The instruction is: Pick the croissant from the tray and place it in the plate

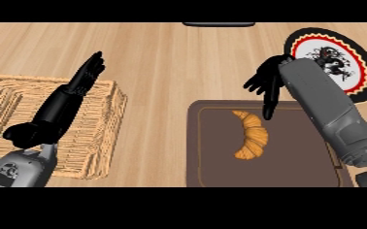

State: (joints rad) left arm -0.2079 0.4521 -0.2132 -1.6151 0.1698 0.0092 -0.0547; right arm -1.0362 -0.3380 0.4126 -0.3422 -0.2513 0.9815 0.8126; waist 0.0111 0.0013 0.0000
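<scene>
1. Lower left corner: left forearm [22, 167], grey, comes in from the bottom edge over the near corner of a wicker basket [97, 126].
2. Left hand [72, 89]: black, above the basket, fingers straight and together, pointing to the upper right of the frame. Holds nothing.
3. Right side: right forearm [329, 114], grey, runs from the lower right edge up and to the left and covers part of the plate [323, 41].
4. Right hand [269, 82]: right of centre, fingers spread wide and nearly straight, pointing down-frame. Holds nothing.
5. Croissant [251, 133]: golden, curved, lying on the dark brown tray [215, 165] in the lower right of the frame, long axis roughly vertical.
6. Croissant vs right hand: croissant sits below and slightly left of the hand. The longest fingertip ends just right of the croissant's upper tip; cannot tell whether it touches.
7. Plate: round, black scalloped rim, red ring, dark figure at centre. Upper right, just beyond the tray's far right corner.
8. Wooden counter [165, 68] under everything; a dark object [219, 24] at top centre edge.
</scene>
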